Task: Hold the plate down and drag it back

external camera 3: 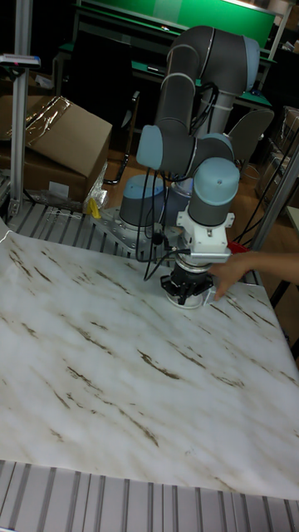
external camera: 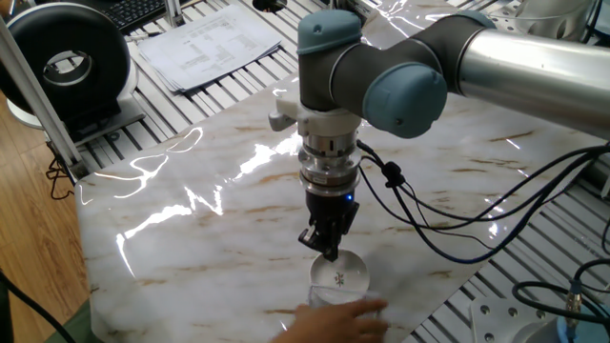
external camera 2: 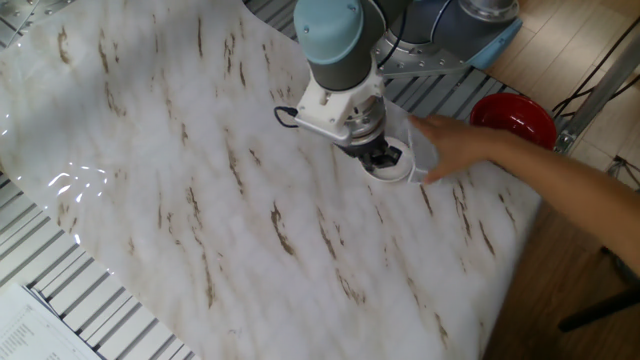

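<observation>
White, the plate (external camera: 338,278) is seen near the marbled bench (external camera: 191,229) edge, under the hand (external camera: 322,250). The hand's tip is pressed on its rim; whether the fingers are together cannot be told. A person's fingers (external camera: 334,319) are placed at the plate's far side.

- the plate (external camera: 338,278) lies flat on the counter (external camera: 191,229), close to one corner of it.
- the gripper (external camera: 324,250) stands upright over the plate, its jaws down on the plate's rim on the side toward the counter's middle.
- a person's hand (external camera 2: 455,148) lies on the counter just beside the plate, on the side away from the counter's middle, fingers holding a clear plastic box at the plate's edge.
- a bowl (external camera 2: 515,122) sits off the counter, beyond the hand from the plate.
- a sheaf of papers (external camera: 205,43) lies past the counter's far edge, well apart from the plate.
</observation>
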